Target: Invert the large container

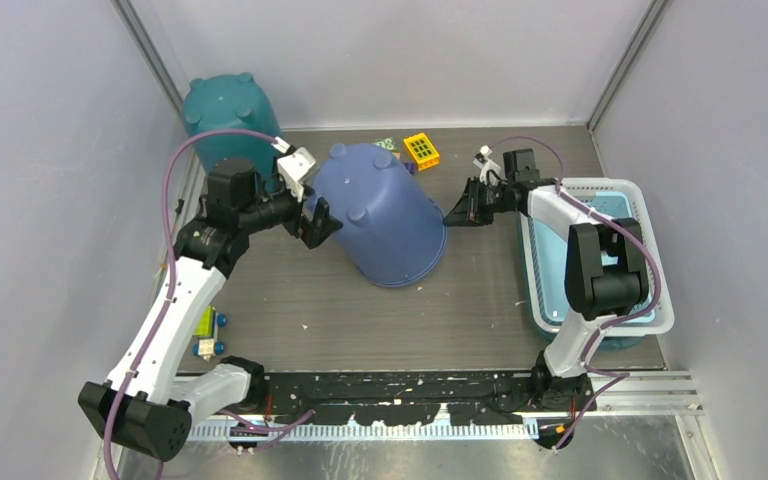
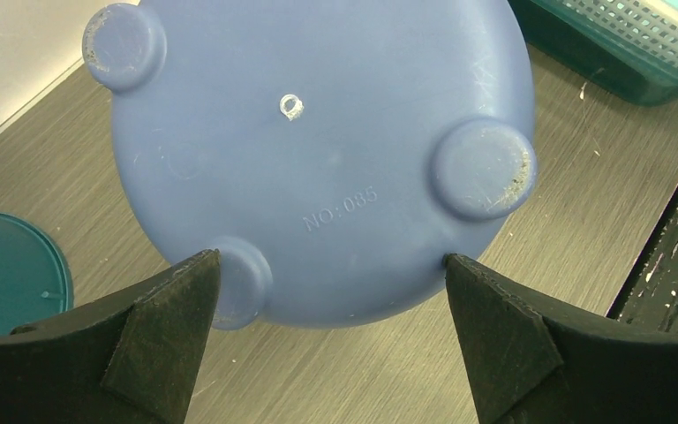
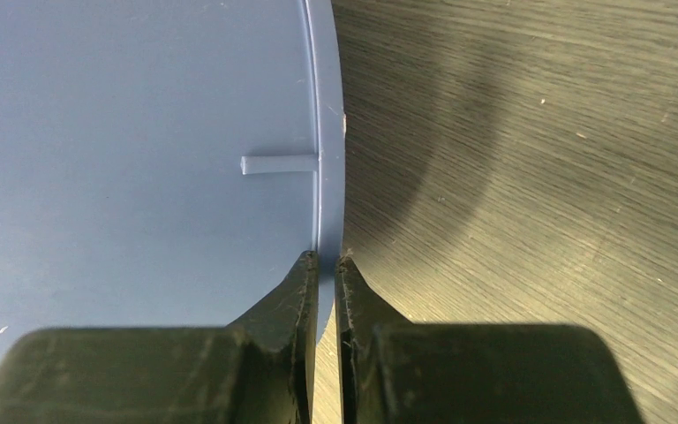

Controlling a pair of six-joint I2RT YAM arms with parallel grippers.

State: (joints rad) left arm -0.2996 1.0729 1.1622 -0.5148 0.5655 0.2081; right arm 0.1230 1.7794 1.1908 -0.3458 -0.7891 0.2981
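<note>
Black fingers [image 2: 159, 344] of the left end effector [image 2: 327, 265] fill the bottom corners of the left wrist view, spread wide apart. They straddle the round base of the large blue plastic container [image 2: 318, 150], one tip beside a stubby foot and the other at the edge of the base. The base bears four round feet and the raised marking "NO: 085".

From above, the left end effector [image 1: 315, 222] sits at the container's base, left of centre in the frame. The large blue plastic container [image 1: 390, 215] lies tipped in the middle of the grey wood-grain surface [image 1: 460, 320], its base facing the upper left and its wide mouth the lower right.

The right end effector [image 1: 457, 215] meets the container's right side. In the right wrist view its fingers [image 3: 296, 309] are clenched on the thin rim [image 3: 327, 159], which runs up between them.

A teal plastic tub [image 1: 222, 115] stands feet-up in the upper left corner. A small orange grid crate [image 1: 421, 150] lies near the far wall. A white mesh basket [image 1: 650, 260] sits at the right edge of the frame.
</note>
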